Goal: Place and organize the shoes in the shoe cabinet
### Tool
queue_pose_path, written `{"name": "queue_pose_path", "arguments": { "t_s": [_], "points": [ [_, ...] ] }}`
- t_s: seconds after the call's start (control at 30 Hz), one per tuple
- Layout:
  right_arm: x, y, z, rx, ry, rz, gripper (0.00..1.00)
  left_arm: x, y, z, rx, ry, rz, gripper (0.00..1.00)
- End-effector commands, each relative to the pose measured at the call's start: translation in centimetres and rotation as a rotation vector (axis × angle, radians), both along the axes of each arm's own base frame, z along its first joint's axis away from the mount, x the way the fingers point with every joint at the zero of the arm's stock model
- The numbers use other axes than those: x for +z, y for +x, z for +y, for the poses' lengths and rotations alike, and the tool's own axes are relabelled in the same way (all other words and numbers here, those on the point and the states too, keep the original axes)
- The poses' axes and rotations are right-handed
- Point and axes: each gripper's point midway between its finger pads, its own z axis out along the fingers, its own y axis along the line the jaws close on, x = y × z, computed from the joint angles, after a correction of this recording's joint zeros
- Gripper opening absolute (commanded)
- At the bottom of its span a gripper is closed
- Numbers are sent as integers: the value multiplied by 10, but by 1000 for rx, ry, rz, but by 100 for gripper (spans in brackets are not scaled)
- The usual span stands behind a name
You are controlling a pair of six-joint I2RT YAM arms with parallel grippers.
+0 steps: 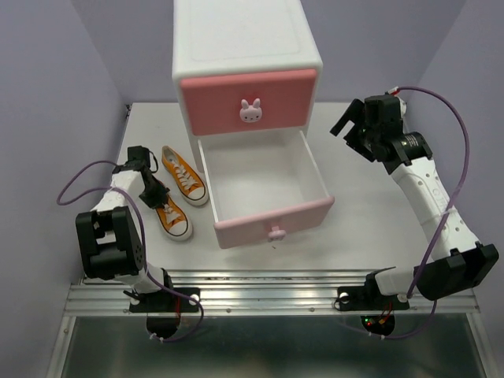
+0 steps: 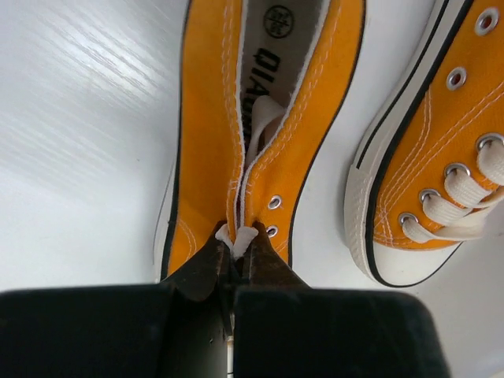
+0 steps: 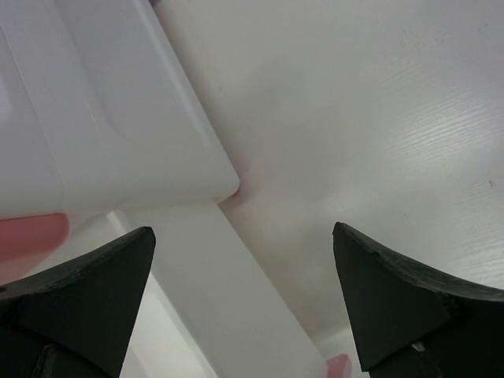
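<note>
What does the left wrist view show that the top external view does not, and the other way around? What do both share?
Only the left wrist view: the printed insole logo, the metal eyelets, and the fingers pinched shut at the lacing. Only the top external view: the shoe cabinet, its lower drawer pulled open and empty, and the right gripper beside it. Both: the left gripper on the orange sneaker, the second orange sneaker beside it, and the white table.

White arm links (image 1: 429, 193), black joints (image 1: 110, 240) — looping purple cables (image 1: 467, 150); tool fingers (image 3: 394, 291) black, wedge-shaped.
</note>
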Motion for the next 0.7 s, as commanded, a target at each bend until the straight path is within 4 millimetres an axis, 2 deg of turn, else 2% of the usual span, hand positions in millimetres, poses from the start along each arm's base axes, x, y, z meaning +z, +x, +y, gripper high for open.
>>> {"name": "queue_pose_path", "arguments": {
  "t_s": [0.0, 0.07, 0.2, 0.23, 0.27, 0.3, 0.37, 0.4, 0.43, 0.5, 0.67],
  "points": [
    [33, -10, -6, -5, 6, -69, 100, 42, 11, 26, 13, 137, -63, 0],
    [32, -12, -7, -10, 8, -68, 100, 55, 6, 27, 49, 143, -68, 0],
    [31, -16, -8, -15, 14, -70, 100, 103, 17, 10, 97, 51, -247, 0],
    [30, -16, -8, -14, 11, -67, 100, 129, 20, 9, 107, 44, -330, 0],
    [30, -18, -9, -14, 9, -69, 100, 143, 23, 6, 108, 32, -376, 0],
    [29, -19, -10, -19, 6, -71, 100, 175, 27, 5, 97, 34, -467, 0],
    [29, -20, -11, -19, 9, -81, 100, 205, 28, 0, 60, 22, -542, 0],
    [29, -22, -10, -13, 11, -81, 100, 218, 26, -1, 48, 27, -563, 0],
    [30, -25, -11, -13, 13, -86, 100, 242, 25, -2, 27, 41, -619, 0],
    [29, -30, -13, -17, 12, -87, 100, 269, 17, -8, -3, 29, -672, 0],
    [24, -38, -18, -24, -5, -87, 100, 315, -5, -39, -77, -83, -778, 0]
  ]
}}
